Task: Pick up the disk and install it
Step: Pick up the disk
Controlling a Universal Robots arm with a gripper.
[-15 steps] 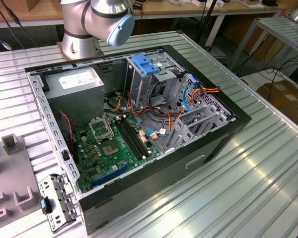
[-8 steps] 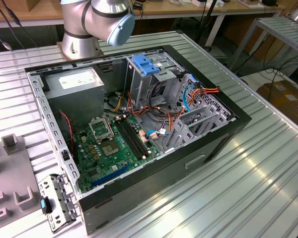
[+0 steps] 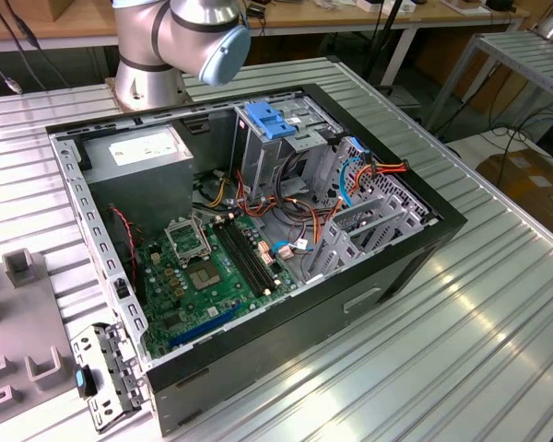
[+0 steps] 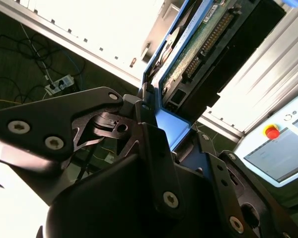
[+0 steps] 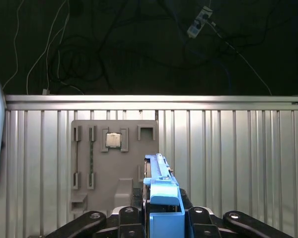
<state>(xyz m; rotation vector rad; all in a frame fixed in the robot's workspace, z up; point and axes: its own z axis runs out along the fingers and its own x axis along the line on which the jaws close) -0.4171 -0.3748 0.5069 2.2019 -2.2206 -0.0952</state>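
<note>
In both wrist views my gripper is shut on the disk. In the first wrist view the disk appears edge-on, its blue plastic rail standing up between the black fingers. It hangs above the ribbed metal table. The second wrist view looks along the disk, showing its green circuit board, a connector row and the blue rail beside it. The open computer case lies on the table in the exterior view, with a drive cage topped by a blue latch.
The arm's base and elbow stand behind the case. Inside are a grey power supply box, a motherboard and orange cables. A grey fixture plate holding a chip lies on the table. A teach pendant sits nearby.
</note>
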